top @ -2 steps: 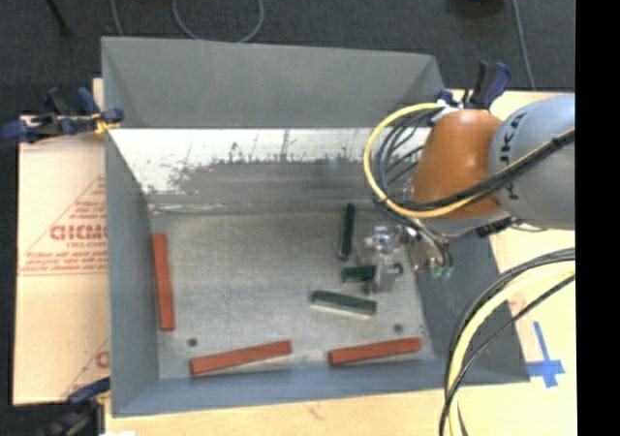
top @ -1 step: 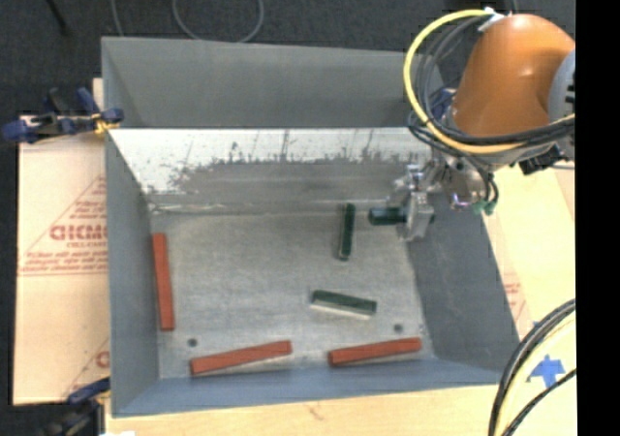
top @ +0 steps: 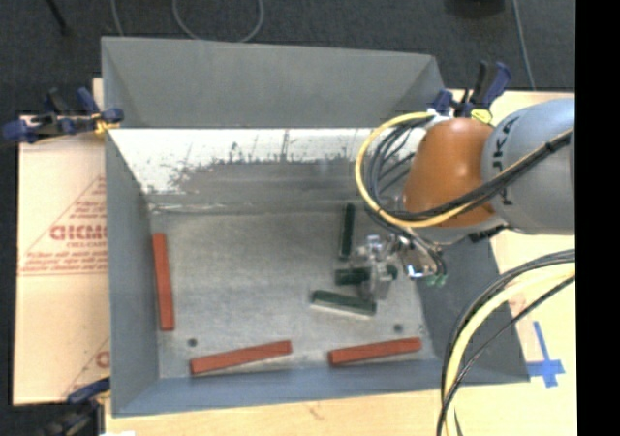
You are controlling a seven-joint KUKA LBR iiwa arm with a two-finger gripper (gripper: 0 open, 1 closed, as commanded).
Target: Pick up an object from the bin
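Around the tool (top: 374,265) lie slim dark-green bars (top: 341,300).

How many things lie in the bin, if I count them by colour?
Red-brown bars: 3
Dark green bars: 3
Total: 6
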